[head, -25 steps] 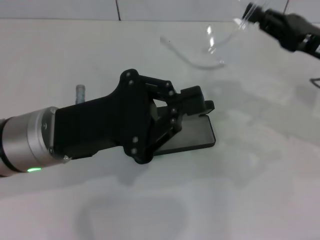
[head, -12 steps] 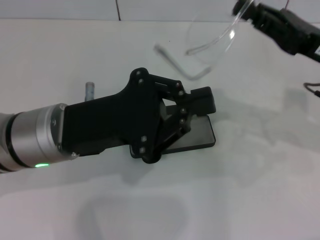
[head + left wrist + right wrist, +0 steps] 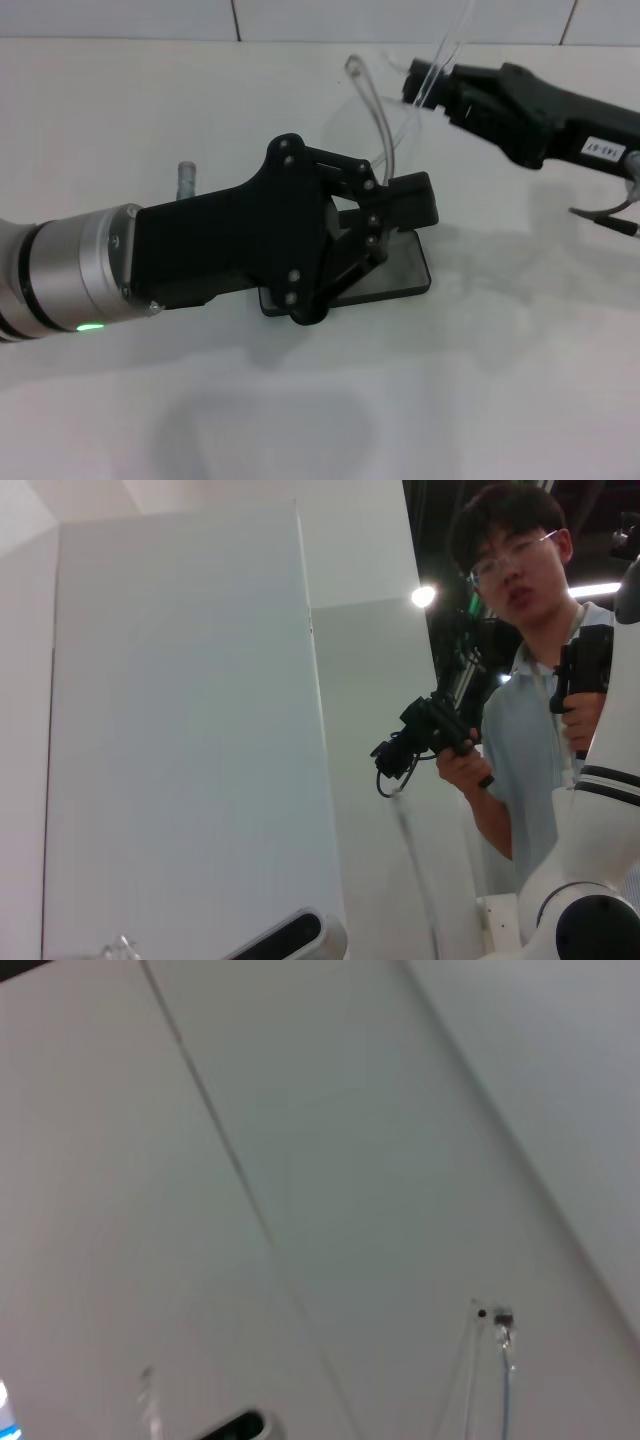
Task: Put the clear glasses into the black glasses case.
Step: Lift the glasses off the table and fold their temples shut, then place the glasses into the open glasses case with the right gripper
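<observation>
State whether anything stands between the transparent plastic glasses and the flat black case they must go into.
Yes. The left gripper hangs over the flat black glasses case, covering most of it. The right gripper holds the transparent plastic glasses above and behind.

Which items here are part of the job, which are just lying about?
Job:
clear glasses, held up by the right gripper
black glasses case, open on the table, under the left gripper

Lying about:
small grey cylinder behind the left arm
</observation>
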Action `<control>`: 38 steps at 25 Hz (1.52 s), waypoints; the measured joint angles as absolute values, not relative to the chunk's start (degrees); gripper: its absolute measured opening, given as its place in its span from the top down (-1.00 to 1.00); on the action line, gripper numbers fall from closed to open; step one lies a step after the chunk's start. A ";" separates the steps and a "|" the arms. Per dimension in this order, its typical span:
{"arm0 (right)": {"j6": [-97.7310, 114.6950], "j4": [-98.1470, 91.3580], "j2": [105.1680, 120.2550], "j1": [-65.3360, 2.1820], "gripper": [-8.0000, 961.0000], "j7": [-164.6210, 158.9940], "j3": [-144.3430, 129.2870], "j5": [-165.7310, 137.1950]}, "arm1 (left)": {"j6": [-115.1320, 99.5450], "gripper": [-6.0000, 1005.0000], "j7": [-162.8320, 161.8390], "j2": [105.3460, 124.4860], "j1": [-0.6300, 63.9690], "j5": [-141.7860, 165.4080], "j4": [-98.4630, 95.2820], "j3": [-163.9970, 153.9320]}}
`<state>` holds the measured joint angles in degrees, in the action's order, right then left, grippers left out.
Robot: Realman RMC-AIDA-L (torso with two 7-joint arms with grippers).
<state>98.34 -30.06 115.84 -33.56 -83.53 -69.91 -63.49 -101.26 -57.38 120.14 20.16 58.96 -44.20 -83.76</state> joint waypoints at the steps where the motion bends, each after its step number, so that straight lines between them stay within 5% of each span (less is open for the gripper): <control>1: 98.35 -30.14 115.79 -33.64 0.87 -83.51 -70.31 -63.49 | -101.25 0.87 -57.38 120.15 20.18 58.96 -44.20 -83.76; 29: 99.41 -34.31 115.55 -34.29 0.87 -82.04 -75.28 -65.64 | -100.72 0.87 -57.40 120.07 20.24 58.08 -43.68 -83.40; 33: 97.68 -34.89 114.54 -34.19 0.87 -82.02 -75.11 -65.65 | -100.77 0.87 -57.40 119.97 19.87 57.67 -43.95 -83.29; 38: 94.60 -41.10 111.13 -34.12 0.87 -87.35 -75.07 -68.87 | -101.30 0.87 -57.65 119.66 18.75 57.65 -44.46 -83.14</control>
